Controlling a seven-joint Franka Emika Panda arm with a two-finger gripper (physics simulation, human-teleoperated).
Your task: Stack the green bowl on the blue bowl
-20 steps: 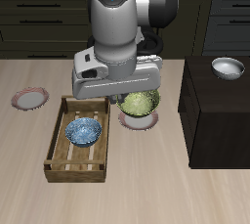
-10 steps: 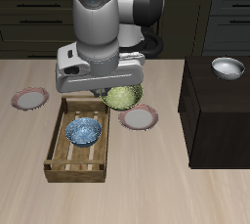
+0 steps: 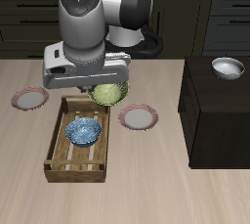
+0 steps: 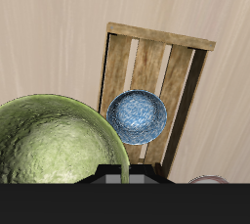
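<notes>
The green bowl (image 3: 108,93) hangs in the air under my gripper (image 3: 103,83), which is shut on its rim; it is above the back end of the wooden tray (image 3: 57,165). In the wrist view the green bowl (image 4: 54,145) fills much of the frame. The blue bowl (image 3: 83,130) sits inside the wooden tray, nearer the table's front edge than the green bowl. It also shows in the wrist view (image 4: 137,117) on the tray's slats (image 4: 181,71). My fingertips show at the bottom edge of the wrist view.
A pink-rimmed plate (image 3: 139,117) lies on the table beside the tray. Another pink-rimmed plate (image 3: 29,98) lies on the tray's other side. A plain white-grey bowl (image 3: 229,67) stands on a dark cabinet (image 3: 220,111) at the table's side.
My gripper has carried the green bowl up off the pink-rimmed plate and sideways toward the tray. The plate now lies bare. The blue bowl has not moved.
</notes>
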